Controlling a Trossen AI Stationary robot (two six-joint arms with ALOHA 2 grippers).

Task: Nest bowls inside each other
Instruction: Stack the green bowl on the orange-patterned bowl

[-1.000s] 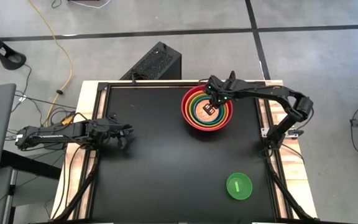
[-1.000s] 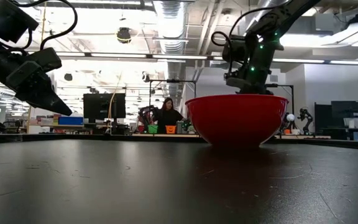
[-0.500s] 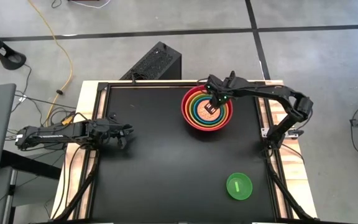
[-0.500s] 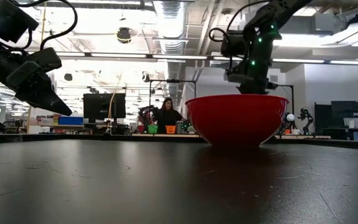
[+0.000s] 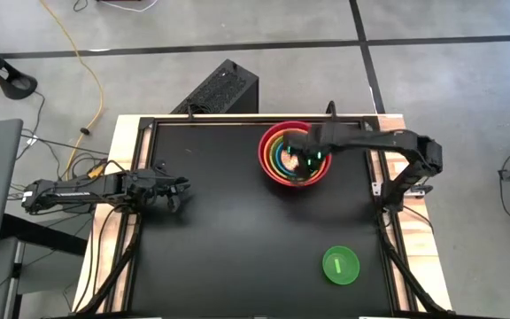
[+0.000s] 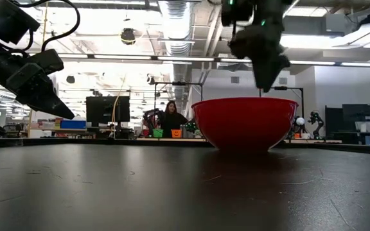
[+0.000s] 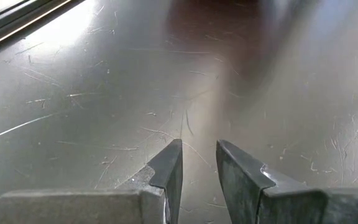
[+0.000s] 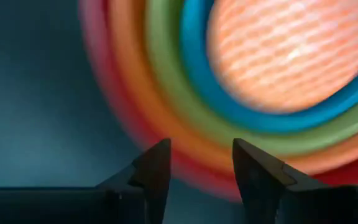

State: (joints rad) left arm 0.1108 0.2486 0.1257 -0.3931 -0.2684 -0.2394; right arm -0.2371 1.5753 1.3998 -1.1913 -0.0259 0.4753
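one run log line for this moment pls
right tool: open, empty, over nested stack | left tool: parked at table's left edge | bright green bowl: alone, not nested

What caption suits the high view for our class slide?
Right gripper, open and empty, above the nested bowls; small green bowl sits apart; left gripper waits.

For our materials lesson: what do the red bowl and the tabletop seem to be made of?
Red bowl: probably plastic, smooth and slightly glossy, judging by its uniform saturated colour and soft sheen.
Tabletop: a hard black sheet, semi-gloss and worn; it reflects light and shows many fine scratches. Exact material unclear.
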